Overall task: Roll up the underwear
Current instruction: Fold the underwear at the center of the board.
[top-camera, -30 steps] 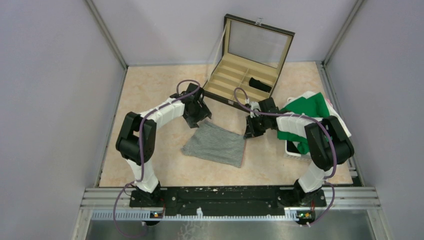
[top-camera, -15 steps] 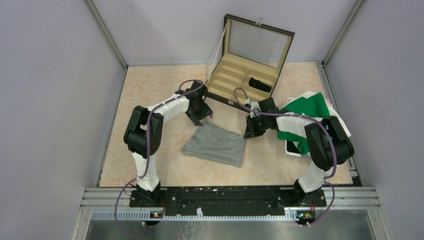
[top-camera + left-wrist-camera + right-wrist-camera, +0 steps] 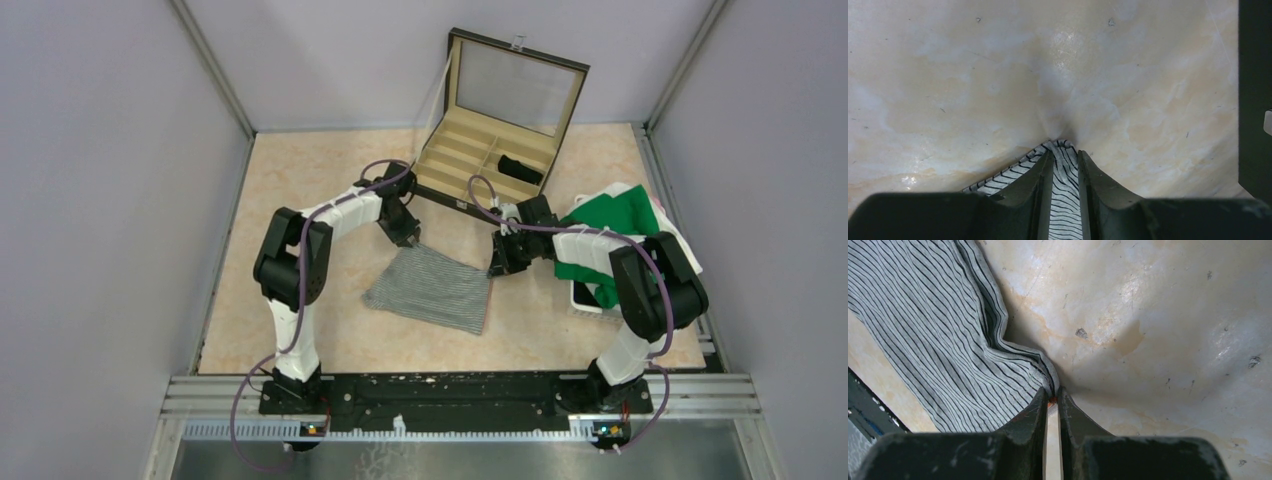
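The heather grey striped underwear lies flat on the table in the middle. My left gripper is closing on its far left corner, and the fabric shows between the fingers in the left wrist view. My right gripper is shut on the far right corner, where a bit of orange label shows between the tips. The striped fabric spreads to the left in the right wrist view. The black underwear lies rolled in a compartment of the case.
The open compartmented case stands just behind the grippers, lid up; its dark wall shows at the right of the left wrist view. A pile of green and white clothes sits in a white basket at the right.
My left arm has folded in and its gripper has come down and right onto the garment's far left corner. The right arm and the garment have not moved.
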Available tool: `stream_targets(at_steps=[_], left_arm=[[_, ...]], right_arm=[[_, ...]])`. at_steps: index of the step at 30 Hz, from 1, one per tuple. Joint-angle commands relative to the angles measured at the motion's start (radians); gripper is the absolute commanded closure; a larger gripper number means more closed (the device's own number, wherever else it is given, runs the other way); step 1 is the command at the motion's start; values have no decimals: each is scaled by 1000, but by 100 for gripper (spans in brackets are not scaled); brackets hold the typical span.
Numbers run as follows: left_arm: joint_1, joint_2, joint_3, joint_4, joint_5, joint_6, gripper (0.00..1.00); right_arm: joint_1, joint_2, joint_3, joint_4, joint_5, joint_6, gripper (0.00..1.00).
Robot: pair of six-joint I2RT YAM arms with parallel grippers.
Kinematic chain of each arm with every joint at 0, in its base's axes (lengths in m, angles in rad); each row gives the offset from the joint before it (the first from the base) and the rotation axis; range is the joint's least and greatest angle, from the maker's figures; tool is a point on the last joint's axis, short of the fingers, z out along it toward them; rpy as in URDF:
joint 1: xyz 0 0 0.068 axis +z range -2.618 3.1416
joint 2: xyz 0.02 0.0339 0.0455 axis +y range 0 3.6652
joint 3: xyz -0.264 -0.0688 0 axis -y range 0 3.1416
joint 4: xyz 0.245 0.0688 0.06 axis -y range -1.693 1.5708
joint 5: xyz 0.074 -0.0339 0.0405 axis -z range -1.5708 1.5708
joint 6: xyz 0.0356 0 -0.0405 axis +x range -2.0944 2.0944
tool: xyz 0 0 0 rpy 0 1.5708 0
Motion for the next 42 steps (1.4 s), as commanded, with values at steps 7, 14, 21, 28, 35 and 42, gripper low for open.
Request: stream_targets(at_steps=[7, 14, 21, 28, 35, 42], left_arm=[[-5, -15, -137, 28, 52, -14, 85], [-5, -50, -188, 107, 85, 22, 100], [-6, -128, -162, 144, 87, 88, 100], [-3, -223, -155, 124, 0, 122, 100], [-2, -296, -201, 128, -32, 140, 100], [-2, -388, -281, 153, -44, 150, 100]], right_arm=[[6, -29, -11, 1, 47, -17, 100], [6, -51, -21, 13, 53, -15, 100], [29, -172, -21, 34, 105, -36, 100], [117, -302, -36, 49, 276, -95, 100], [171, -383, -81, 51, 357, -129, 100], [277, -451, -148, 57, 457, -205, 100]])
